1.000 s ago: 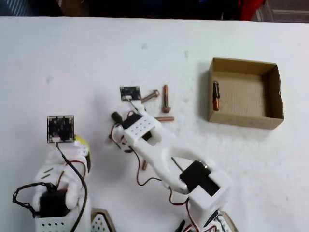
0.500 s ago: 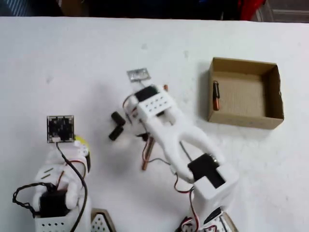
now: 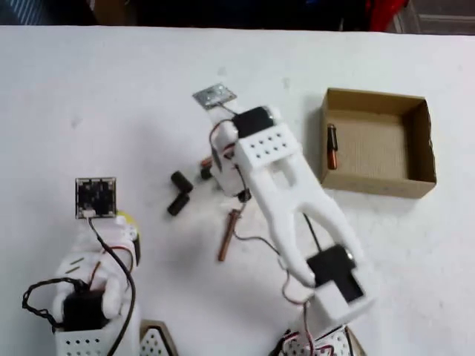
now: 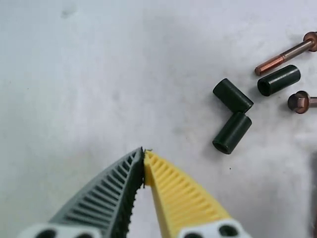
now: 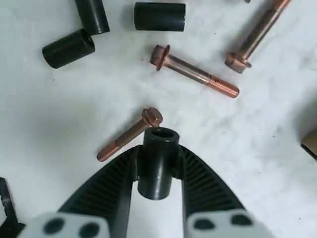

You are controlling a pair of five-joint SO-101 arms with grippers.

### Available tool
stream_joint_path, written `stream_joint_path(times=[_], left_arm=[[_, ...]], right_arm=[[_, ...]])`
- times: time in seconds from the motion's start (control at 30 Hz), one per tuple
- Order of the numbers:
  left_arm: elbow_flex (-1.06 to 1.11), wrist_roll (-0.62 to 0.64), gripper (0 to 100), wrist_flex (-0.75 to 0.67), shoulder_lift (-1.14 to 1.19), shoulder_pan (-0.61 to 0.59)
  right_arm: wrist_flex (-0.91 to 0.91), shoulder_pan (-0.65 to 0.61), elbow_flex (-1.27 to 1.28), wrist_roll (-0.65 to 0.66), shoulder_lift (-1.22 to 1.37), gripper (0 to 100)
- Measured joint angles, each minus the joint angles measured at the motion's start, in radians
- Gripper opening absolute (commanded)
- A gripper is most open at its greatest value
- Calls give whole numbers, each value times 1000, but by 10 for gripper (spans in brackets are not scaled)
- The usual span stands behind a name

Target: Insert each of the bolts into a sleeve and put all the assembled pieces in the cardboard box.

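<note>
- Our left tool is clenched on nothing, its tips pressed together over bare counter. Three loose sleeves lie ahead of it and off to one side, two of them touching. We judge this the free helper, and it must open before it can steady or lift a bolt.
- Our right tool grasps the held sleeve, pinched by its sides between the jaws, with the open bore facing out past the tips. The grip looks square, so we would not re-clamp it.
- The nearest bolt lies flat just ahead of those tips. Its flanged head is almost at the sleeve's mouth and its shank slants away.
- The head will not enter the bore. We should come at the bolt from its plain end, with the bore in line with the shank, and slide on slowly. A skewed push would likely just shove the bolt across the counter.
- Two more bolts lie farther out ahead of the tool, well apart from the sleeve — spares for later rounds.
- The cardboard box sits well off beyond the right arm. One assembled piece already lies inside along the wall nearest the arm.
</note>
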Motion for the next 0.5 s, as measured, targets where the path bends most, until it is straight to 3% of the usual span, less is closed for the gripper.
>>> stream_joint_path(times=[0.2,0.5], left_arm=[[0,0,23,0,0,0],[0,0,23,0,0,0]], right_arm=[[63,2,21,2,-238,17],[25,2,319,57,-568,18]])
